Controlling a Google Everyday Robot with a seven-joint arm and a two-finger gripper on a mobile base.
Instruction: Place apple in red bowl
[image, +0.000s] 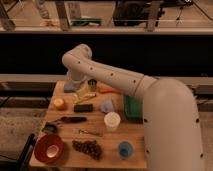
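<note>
While lying loose on the table (107, 152), apple (59, 103): near the left edge, about mid-depth, touching nothing (not gripped, not lifted).
Bowl (48, 148): front left corner, nothing seen inside, well apart from the apple and nearer the camera.
Done: nothing that shows; judged an approach stage at most.
Left: reach, grasp, lift, carry toward the front corner, release over the bowl.
Arm (115, 80): from the right foreground across the table to a high bend over the far left side, then down.
Gripper (75, 81): under that bend, over the far left of the table, behind the apple and apart from it; open or clenched, cannot tell.
Carry path: dark tool (70, 120) between apple and bowl; grapes (87, 147) just beside the bowl.
</note>
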